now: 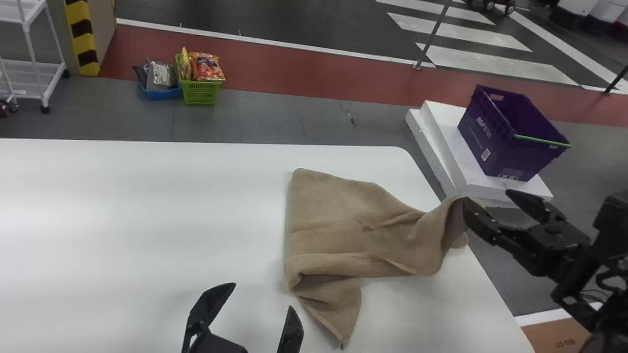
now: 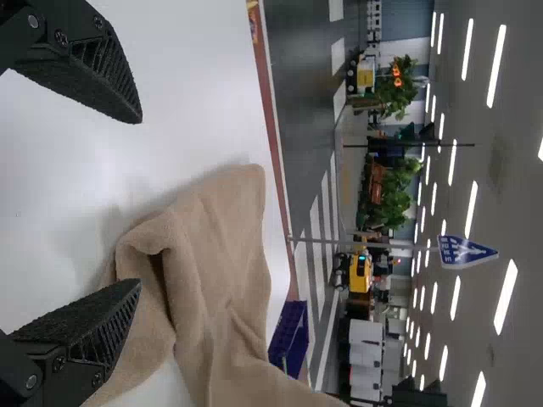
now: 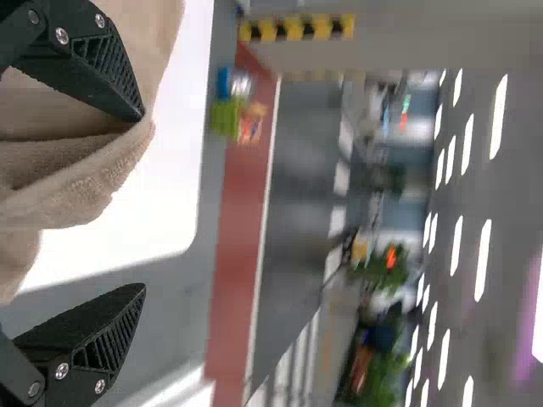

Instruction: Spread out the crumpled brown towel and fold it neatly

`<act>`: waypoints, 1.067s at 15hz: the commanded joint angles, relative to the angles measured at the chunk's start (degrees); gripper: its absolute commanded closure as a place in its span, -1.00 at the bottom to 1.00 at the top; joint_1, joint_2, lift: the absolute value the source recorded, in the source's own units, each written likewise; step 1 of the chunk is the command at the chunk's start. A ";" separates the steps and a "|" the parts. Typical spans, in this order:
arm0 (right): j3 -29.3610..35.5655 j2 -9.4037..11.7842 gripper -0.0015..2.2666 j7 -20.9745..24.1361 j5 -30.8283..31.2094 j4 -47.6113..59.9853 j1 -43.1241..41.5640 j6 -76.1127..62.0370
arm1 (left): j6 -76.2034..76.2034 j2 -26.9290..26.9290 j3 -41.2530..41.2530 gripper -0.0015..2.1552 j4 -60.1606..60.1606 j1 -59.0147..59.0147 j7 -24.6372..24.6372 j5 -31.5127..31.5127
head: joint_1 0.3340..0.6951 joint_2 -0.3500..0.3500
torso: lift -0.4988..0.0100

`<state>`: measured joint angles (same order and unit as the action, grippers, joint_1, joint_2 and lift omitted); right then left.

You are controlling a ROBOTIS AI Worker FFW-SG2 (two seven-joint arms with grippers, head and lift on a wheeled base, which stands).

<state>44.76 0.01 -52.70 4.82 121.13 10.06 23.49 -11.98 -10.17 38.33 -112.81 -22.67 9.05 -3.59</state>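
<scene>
The brown towel (image 1: 343, 220) lies rumpled on the right part of the white table, one corner pointing at the front edge and its right end raised at the table's right edge. There my right gripper (image 1: 490, 203) is open, one finger against the raised cloth. In the right wrist view the towel (image 3: 76, 178) lies by one finger of the right gripper (image 3: 144, 203), a wide gap between the fingers. My left gripper (image 1: 260, 299) stands open at the front, left of the towel; in the left wrist view the towel (image 2: 212, 280) is behind one finger of the left gripper (image 2: 140, 199).
The white table (image 1: 147, 220) extends far to the left. Beyond its right edge a purple crate (image 1: 510, 132) stands on a white platform (image 1: 441, 147). Green (image 1: 201, 92) and blue (image 1: 162, 93) baskets with packets are on the floor behind, and a white cart (image 1: 34, 73) stands back left.
</scene>
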 commanded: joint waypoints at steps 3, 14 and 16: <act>-3.98 -0.06 -0.89 3.21 15.22 2.36 0.13 -10.17 | 0.06 -0.29 -0.45 -0.86 -0.13 -0.10 0.00 0.16 | 1.00 -1.00 | 0.47; -13.82 -0.06 0.86 13.94 10.39 -14.17 -1.63 -5.95 | 0.24 -0.91 -0.71 -0.86 -0.13 -0.45 -0.35 0.34 | 1.00 -1.00 | 0.47; -15.49 -0.06 0.86 13.94 10.30 -17.60 -2.15 -6.31 | 0.24 -1.00 -0.80 -0.86 -0.30 -0.45 -0.17 0.34 | 1.00 -1.00 | 0.47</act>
<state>30.35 0.00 -38.78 15.28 105.82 8.28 17.41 -11.74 -11.07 37.56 -112.97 -23.10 8.82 -3.25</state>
